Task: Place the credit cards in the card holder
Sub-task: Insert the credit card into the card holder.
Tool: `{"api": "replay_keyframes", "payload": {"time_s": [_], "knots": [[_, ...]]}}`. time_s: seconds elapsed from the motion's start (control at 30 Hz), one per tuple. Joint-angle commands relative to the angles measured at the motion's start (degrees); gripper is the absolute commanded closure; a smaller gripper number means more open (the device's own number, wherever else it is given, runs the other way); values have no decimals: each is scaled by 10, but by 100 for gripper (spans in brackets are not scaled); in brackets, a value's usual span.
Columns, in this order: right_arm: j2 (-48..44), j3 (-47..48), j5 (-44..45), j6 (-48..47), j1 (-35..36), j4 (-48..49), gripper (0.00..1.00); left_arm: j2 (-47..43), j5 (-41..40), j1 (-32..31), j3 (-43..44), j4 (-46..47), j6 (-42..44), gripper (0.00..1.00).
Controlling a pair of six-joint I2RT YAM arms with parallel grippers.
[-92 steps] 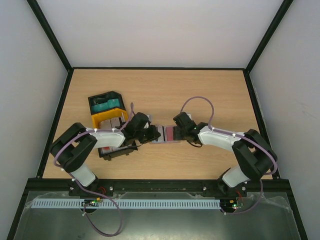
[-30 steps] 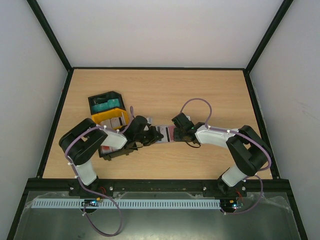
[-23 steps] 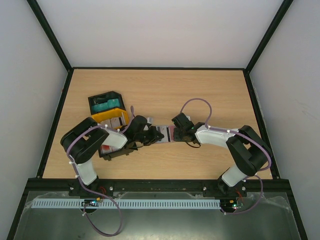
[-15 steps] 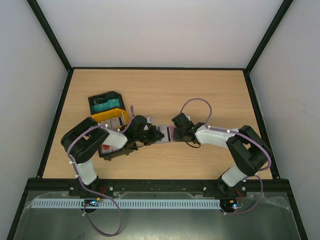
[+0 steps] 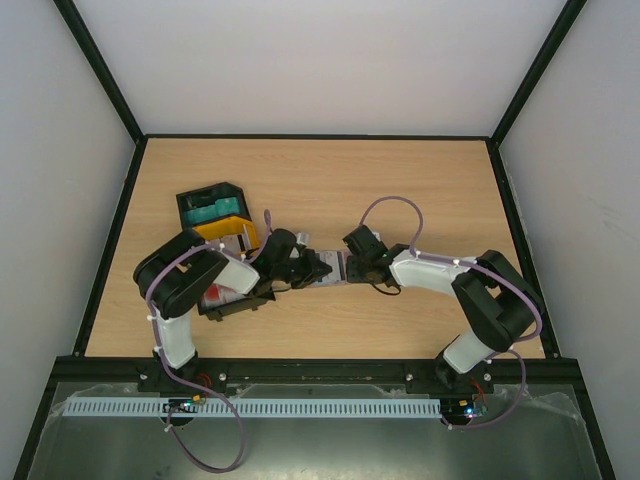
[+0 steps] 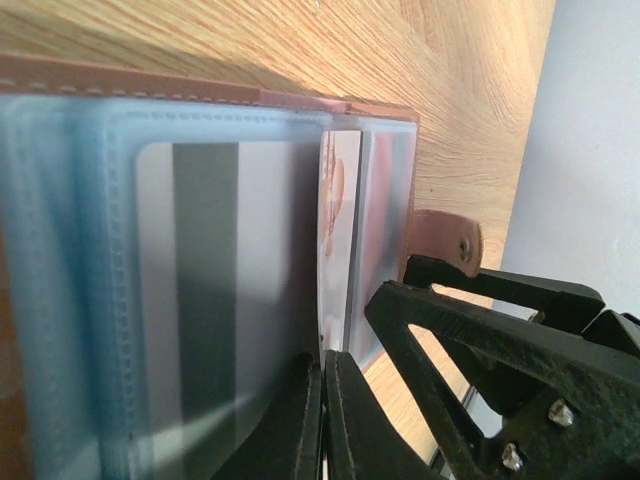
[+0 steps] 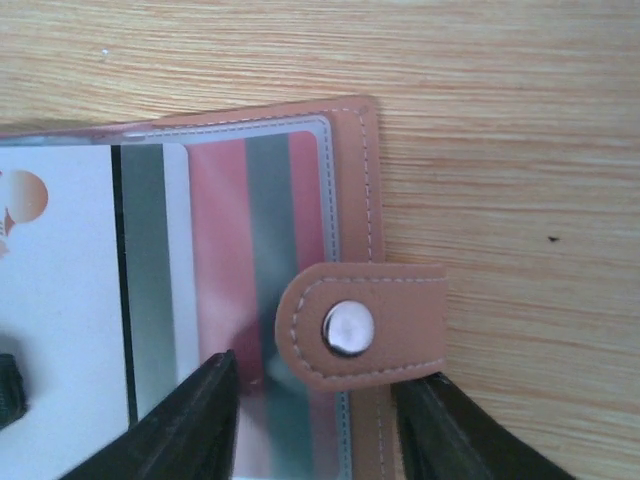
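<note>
Card holder laid open, one card pinched at its sleeves

The worktop (image 5: 400, 190) is shared by a black tray (image 5: 205, 200) and a yellow tray (image 5: 215, 232), both parked well left of the card holder (image 7: 360, 180), which is spread open. The right gripper (image 7: 318, 378) is held partly open at the holder's right edge, its fingers set either side of the snap tab (image 7: 360, 325). The left gripper (image 6: 322, 400) is clamped tight on a red-and-white credit card (image 6: 340, 230) at the holder's clear sleeves (image 6: 60, 280). A striped card (image 7: 265, 250) is tucked in beside the tab.
</note>
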Motion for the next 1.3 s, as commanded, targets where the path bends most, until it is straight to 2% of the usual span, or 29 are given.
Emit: {"api": "replay_keyframes", "payload": {"time_s": [0.0, 0.13, 0.33, 0.67, 0.8, 1.03, 1.27], "knots": [[-3, 19, 4, 4, 2, -22, 53, 18, -3, -5, 17, -54, 25, 97], [-19, 33, 42, 5, 1, -38, 44, 14, -15, -9, 37, -108, 52, 93], [-38, 1, 63, 30, -6, -24, 34, 25, -26, -22, 82, -195, 103, 90], [-13, -28, -54, 18, -27, 32, 36, 40, -33, -36, 144, -278, 165, 78], [-18, -37, -93, 11, -27, 60, 38, 62, -31, -45, 184, -319, 206, 76], [-25, -41, -93, -13, -28, 74, 40, 86, -44, -50, 239, -389, 278, 72], [-49, -47, -65, -12, -31, 76, 41, 49, -77, -50, 256, -428, 318, 57]]}}
